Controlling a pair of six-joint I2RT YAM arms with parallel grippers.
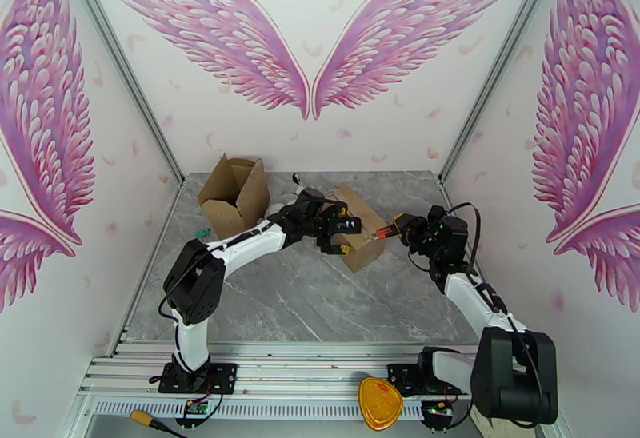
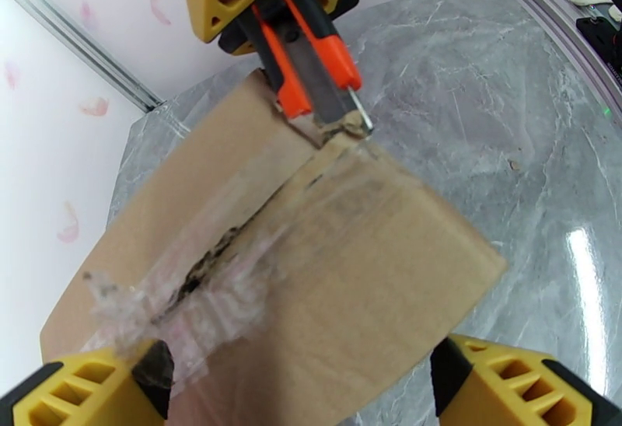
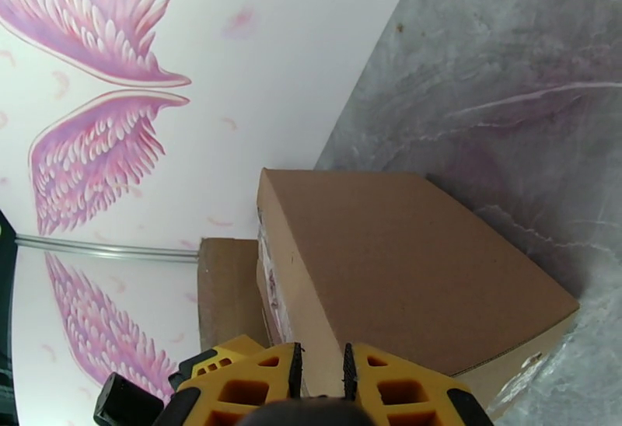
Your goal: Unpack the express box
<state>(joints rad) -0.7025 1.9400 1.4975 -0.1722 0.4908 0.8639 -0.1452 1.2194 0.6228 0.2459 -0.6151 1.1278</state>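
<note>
I am looking down on a grey marble table (image 1: 320, 304) between white walls painted with pink wings. A closed cardboard box (image 1: 364, 220) is lying near the middle of the table, toward the back, turned at an angle.

My left gripper (image 1: 336, 233) is reaching over the box from the left. In the left wrist view its yellow fingers (image 2: 78, 389) are standing spread wide, one at each side of the box's near end. I cannot tell whether their pads are pressing the cardboard.

My right gripper (image 1: 402, 226) is sitting at the box's right end, pinching an orange cutter (image 2: 311, 70). The blade (image 2: 359, 113) is touching the far top edge of the box, where the centre seam ends. Clear tape (image 2: 218, 264) is lying along that seam, wrinkled and ragged, with a dark slit showing along part of it.

In the right wrist view, the right gripper's fingers are sitting nearly together, with the box just ahead, one plain face turned toward the camera.

An open box (image 1: 236, 190), flaps up, is standing at the table's back left, apart from the closed one.
</note>
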